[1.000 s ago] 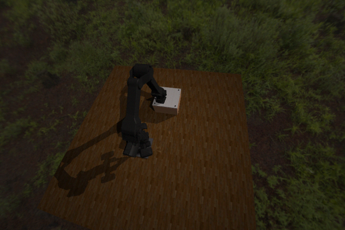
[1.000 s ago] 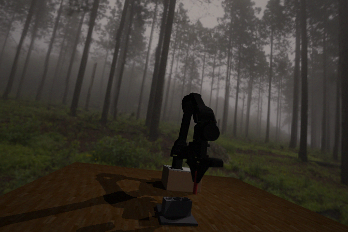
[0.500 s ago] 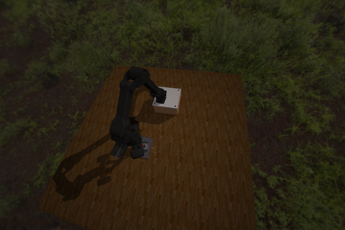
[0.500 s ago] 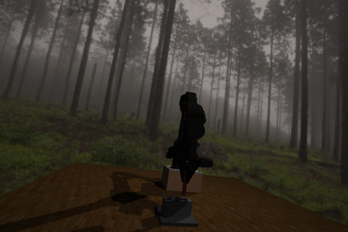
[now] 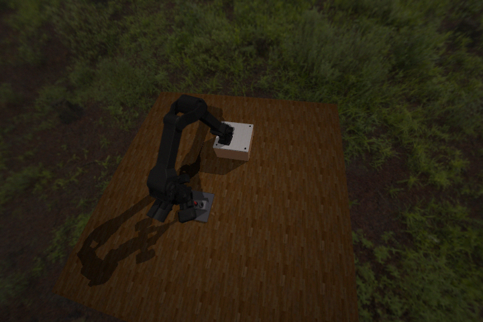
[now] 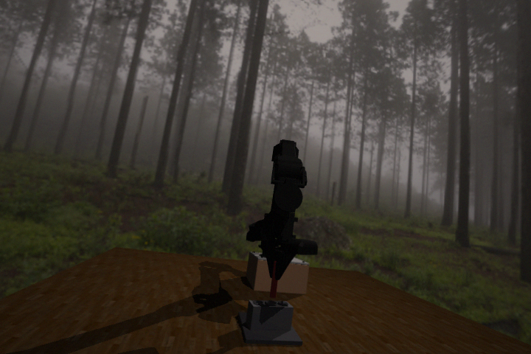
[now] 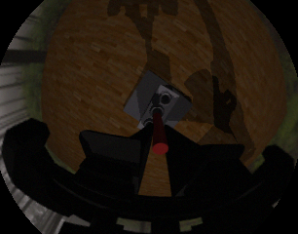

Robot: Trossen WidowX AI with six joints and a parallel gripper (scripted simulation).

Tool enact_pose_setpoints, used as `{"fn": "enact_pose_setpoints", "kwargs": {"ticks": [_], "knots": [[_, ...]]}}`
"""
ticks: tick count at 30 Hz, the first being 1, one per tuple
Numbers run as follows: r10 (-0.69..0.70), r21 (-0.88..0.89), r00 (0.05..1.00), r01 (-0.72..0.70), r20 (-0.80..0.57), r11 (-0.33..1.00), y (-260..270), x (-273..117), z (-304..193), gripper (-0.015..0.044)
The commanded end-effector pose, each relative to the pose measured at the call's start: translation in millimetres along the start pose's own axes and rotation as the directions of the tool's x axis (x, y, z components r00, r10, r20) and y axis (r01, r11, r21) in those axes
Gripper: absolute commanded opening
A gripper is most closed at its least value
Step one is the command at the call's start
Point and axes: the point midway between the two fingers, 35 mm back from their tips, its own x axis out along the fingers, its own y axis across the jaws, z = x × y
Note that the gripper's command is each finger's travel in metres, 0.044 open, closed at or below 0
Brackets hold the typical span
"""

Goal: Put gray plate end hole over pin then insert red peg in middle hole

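Note:
My gripper [image 6: 276, 276] [image 7: 158, 127] is shut on the red peg [image 5: 195, 202] [image 6: 273, 288] [image 7: 160, 138], which hangs nearly upright with its lower end above the base's raised block. The gray base [image 5: 208, 196] [image 6: 271, 336] [image 7: 138, 100] has a flat square foot under that block. A narrow gray top with several round ring-shaped openings, apparently the plate [image 6: 255, 304] [image 7: 171, 104], lies flat on the block. In the wrist view the peg's far end overlaps the middle opening. Whether it touches or enters is not clear. The base pin cannot be made out separately.
The arm's white box-shaped mount [image 5: 242, 136] [image 6: 280, 279] stands on the wooden table [image 5: 280, 212] [image 6: 119, 300] [image 7: 91, 73], behind the base in the exterior view. The arm arches over from it, and its dark shadow falls across the table. Grass lies beyond the table edges.

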Motion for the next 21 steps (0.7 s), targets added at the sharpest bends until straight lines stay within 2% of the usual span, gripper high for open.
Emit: {"fn": "enact_pose_setpoints", "kwargs": {"ticks": [1,21], "knots": [[-0.002,-0.003,1.0,0.002,0.003,1.0,-0.1,-0.4,1.1,0.0],[-0.002,-0.003,1.0,0.002,0.003,1.0,1.3,-0.4,1.1,0.0]]}}
